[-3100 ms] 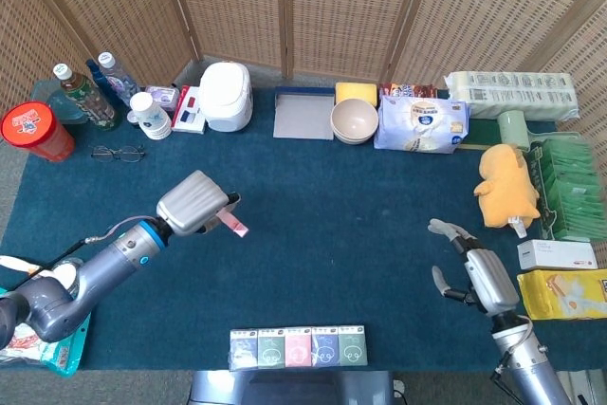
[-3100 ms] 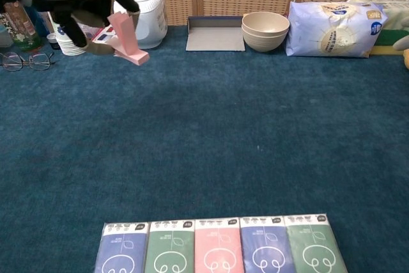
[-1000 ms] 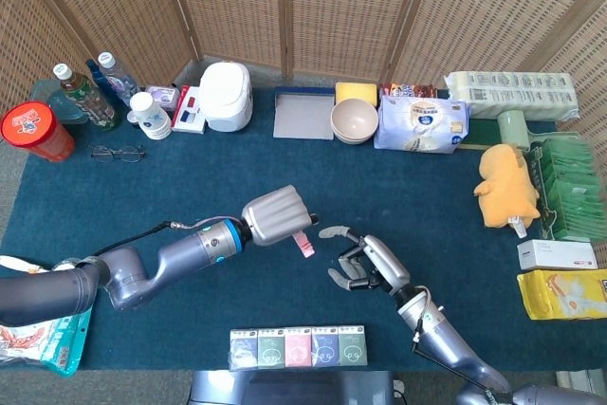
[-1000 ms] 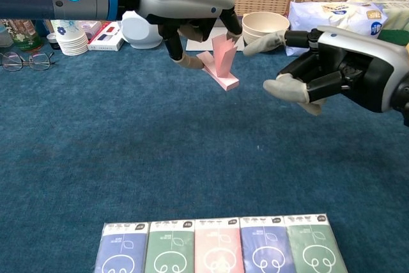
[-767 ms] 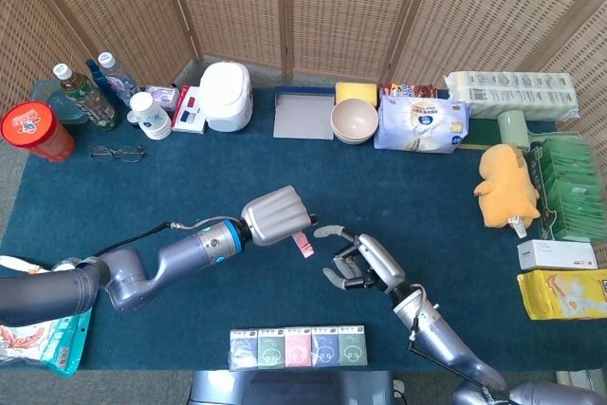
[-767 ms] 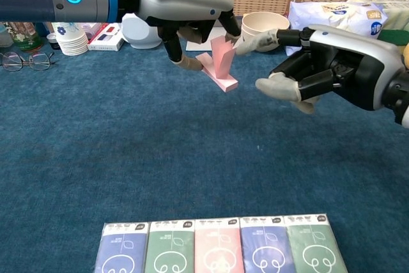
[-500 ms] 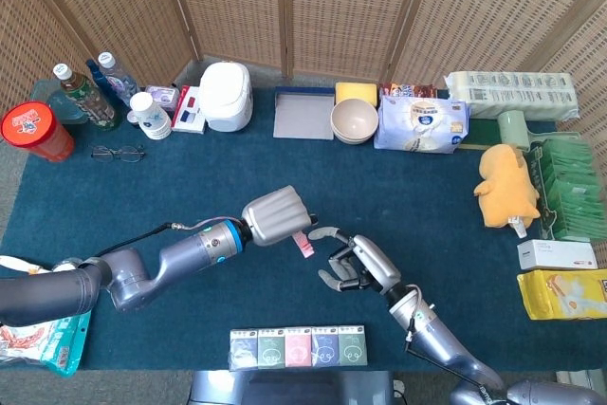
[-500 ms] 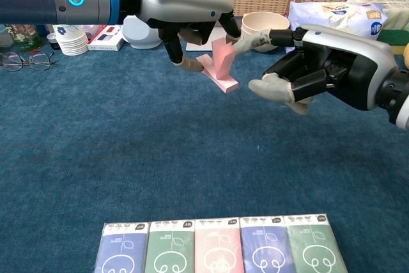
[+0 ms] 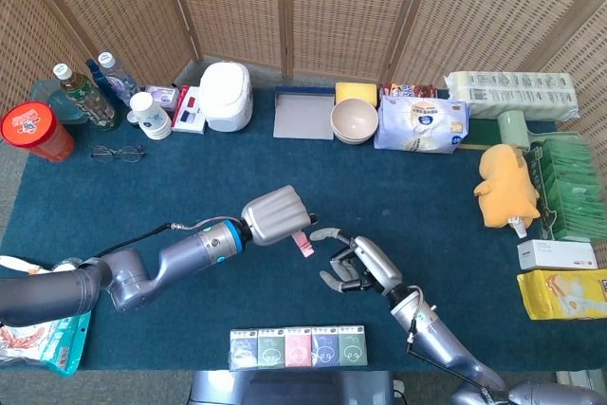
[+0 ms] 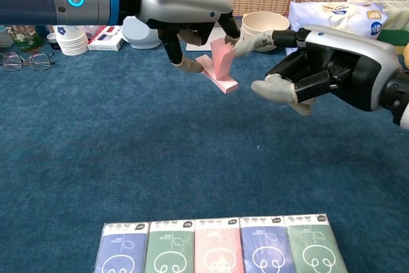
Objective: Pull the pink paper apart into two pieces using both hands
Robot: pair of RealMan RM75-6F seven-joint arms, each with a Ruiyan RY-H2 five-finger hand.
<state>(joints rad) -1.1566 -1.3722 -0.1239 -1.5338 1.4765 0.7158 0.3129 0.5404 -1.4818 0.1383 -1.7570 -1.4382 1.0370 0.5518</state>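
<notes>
Left robot hand [image 10: 182,4] pinches pink paper [image 10: 220,65], lifted off the counter. Right robot hand [image 10: 326,68], fingers spread and empty, hovers just beside it. Paper whole; second grip and tear remain.

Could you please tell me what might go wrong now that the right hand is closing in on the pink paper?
The left hand holds the folded pink paper only at its top, so a pull could slip it free rather than tear it. The right hand is open, with just one fingertip near the paper; a shallow pinch may miss. If dropped, the paper could land on the open counter below.
</notes>
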